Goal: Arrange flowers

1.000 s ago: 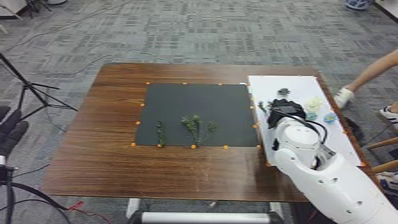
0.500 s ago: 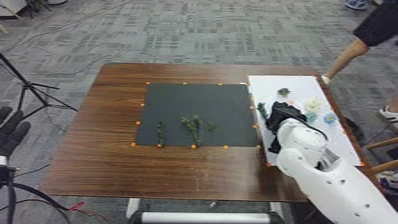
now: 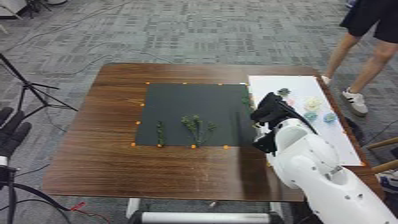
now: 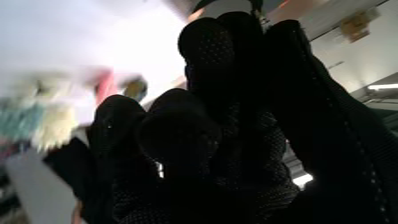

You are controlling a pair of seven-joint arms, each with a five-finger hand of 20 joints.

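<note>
In the head view, my right hand (image 3: pixel 274 114) is over the left edge of the white sheet (image 3: pixel 306 86), its fingers curled round a green stem (image 3: pixel 247 100) whose leafy end reaches over the dark mat's right edge. From the right wrist, the hand (image 4: pixel 209 135) has its fingers close together, with part of the stem (image 4: pixel 258 9) at their tips. On the dark mat (image 3: pixel 187 100) lie a narrow green sprig (image 3: pixel 160 134) and a branching one (image 3: pixel 194 129). A dark rosette (image 3: pixel 283 92), cream flowers (image 3: pixel 312 104) and blue flowers (image 3: pixel 330 118) rest on the sheet. My left hand (image 3: pixel 11 134) is open beyond the table's left side.
Orange markers line the mat and the sheet on the brown table (image 3: pixel 115 165). A black stand (image 3: pixel 35 87) is on the floor to the left. Chair parts (image 3: pixel 384 144) are close to the table's right side.
My right hand has moved left from the white sheet to the mat's edge, carrying the green stem that was on the sheet. The left hand has stayed still.
</note>
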